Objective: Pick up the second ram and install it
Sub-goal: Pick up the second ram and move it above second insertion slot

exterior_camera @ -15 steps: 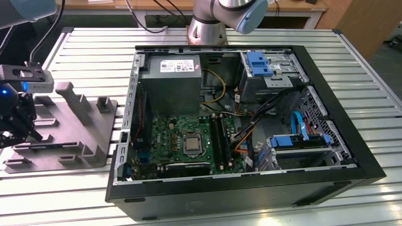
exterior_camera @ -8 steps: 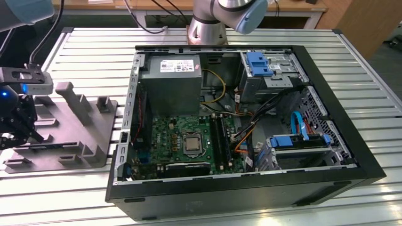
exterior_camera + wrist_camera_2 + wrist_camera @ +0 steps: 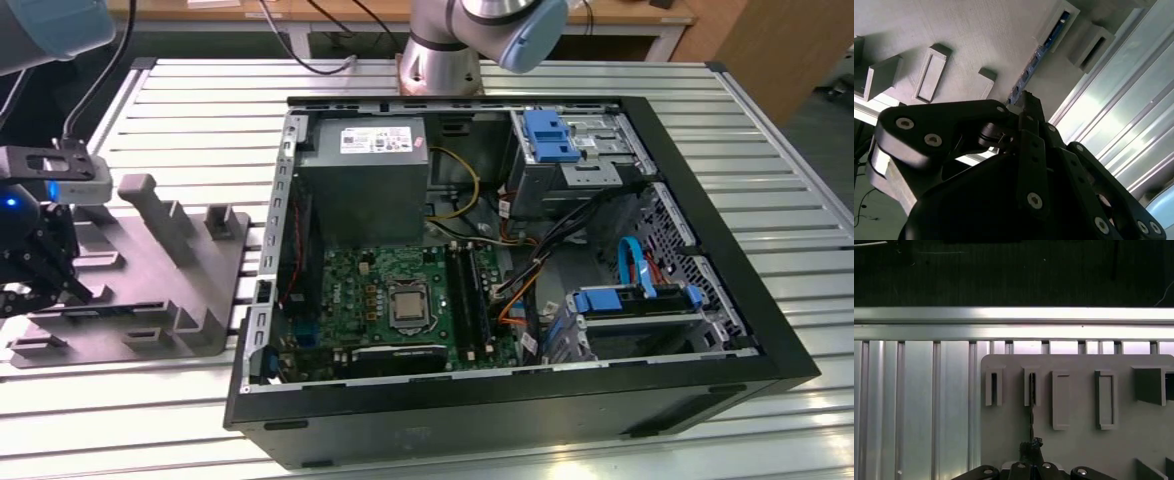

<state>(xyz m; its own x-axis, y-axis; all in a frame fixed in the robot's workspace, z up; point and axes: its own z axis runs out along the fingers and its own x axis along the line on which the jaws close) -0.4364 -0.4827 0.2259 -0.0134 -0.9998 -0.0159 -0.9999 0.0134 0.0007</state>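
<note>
The second ram point(image 3: 1031, 405) stands on edge in a slot of the grey holder plate point(image 3: 1079, 445); in the first wrist view I see it as a thin dark line. In the second wrist view it is a dark blue-green stick point(image 3: 1046, 45) running along the plate. My gripper point(image 3: 1031, 446) sits at the near end of the stick, its black fingers point(image 3: 1029, 107) drawn together at the board's edge. In the exterior view the gripper point(image 3: 47, 285) hangs over the grey holder plate point(image 3: 147, 300) at the far left, outside the computer case.
The open computer case point(image 3: 694, 250) lies on the slatted metal table point(image 3: 774, 150), at the exterior view's right of the holder. Inside are the green motherboard point(image 3: 387, 290) with black socket rails point(image 3: 467, 290), a power supply point(image 3: 363, 180) and cables. Raised blocks point(image 3: 167, 215) stand on the holder.
</note>
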